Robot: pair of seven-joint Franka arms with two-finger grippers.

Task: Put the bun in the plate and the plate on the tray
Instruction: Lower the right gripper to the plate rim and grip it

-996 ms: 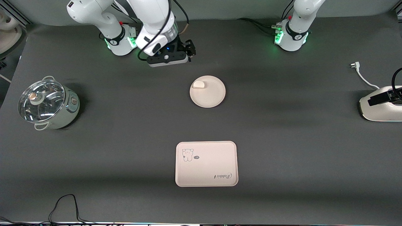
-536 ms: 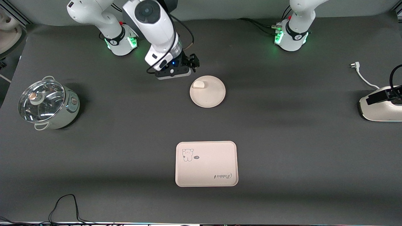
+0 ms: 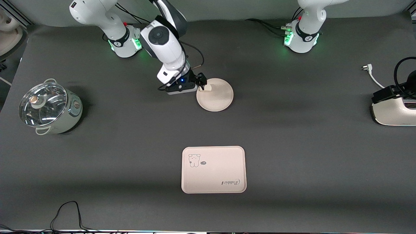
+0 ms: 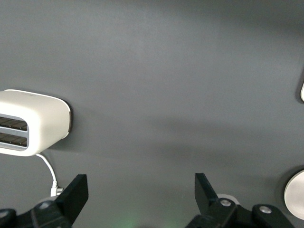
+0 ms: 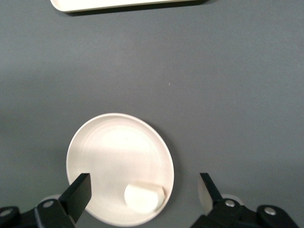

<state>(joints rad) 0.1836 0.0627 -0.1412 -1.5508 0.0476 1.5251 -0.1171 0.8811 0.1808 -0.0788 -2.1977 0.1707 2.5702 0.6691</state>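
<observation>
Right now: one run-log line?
bun in plate | plate off tray | right gripper open over bun | left gripper open, waiting

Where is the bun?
The bun lies in the plate by its rim, under the open right gripper, farther from the front camera than the tray.

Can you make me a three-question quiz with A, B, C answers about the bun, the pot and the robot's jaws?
1. Where is the bun?
A. in the plate
B. on the tray
C. in the pot

2. How many pots are there?
A. three
B. one
C. none

3. How are the right gripper jaws?
A. shut on the bun
B. shut on nothing
C. open

Answers: 1 A, the bun lies by the plate's rim. 2 B, one lidded pot stands at the right arm's end. 3 C, the jaws stand wide over plate and bun.
</observation>
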